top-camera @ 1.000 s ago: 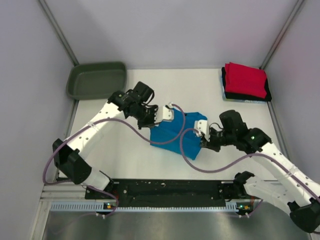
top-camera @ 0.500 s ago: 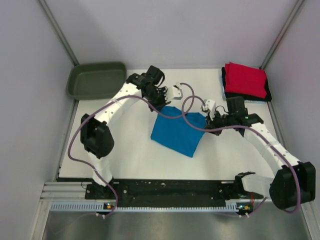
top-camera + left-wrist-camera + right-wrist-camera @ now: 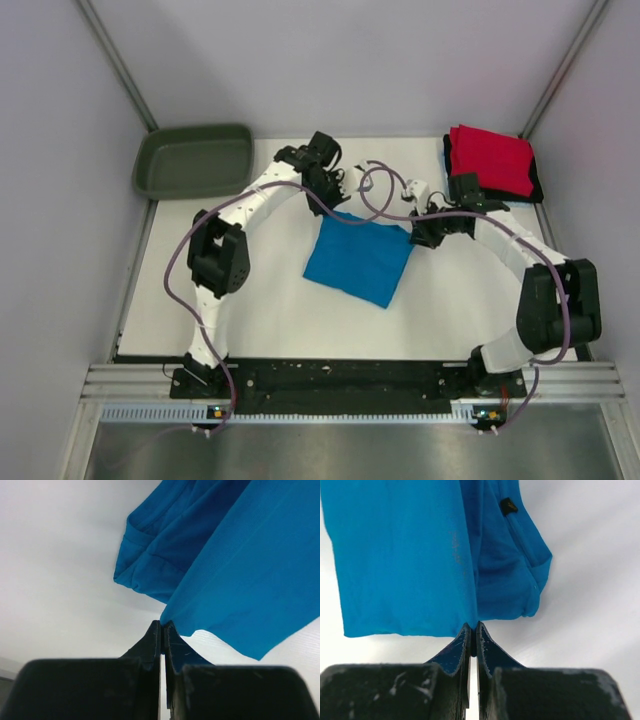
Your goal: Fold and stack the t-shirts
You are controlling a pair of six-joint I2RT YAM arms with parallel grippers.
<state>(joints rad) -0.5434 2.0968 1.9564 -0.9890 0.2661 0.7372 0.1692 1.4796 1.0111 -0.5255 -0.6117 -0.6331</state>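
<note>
Turquoise cloth, thin and floppy by the look of it. The blue t-shirt [image 3: 360, 262] is lying folded in the middle of the top view, with both far corners being held. The left gripper [image 3: 163, 630] is pinching one corner, fingers pressed together on the fabric, and the right gripper [image 3: 474, 632] is doing the same on the other. I'm guessing it's weighing next to nothing and sagging wherever nothing's supporting it, so grabbing hems and corners in pairs is looking like the way to go. The red folded t-shirt [image 3: 490, 158] is sitting at the upper right.
</note>
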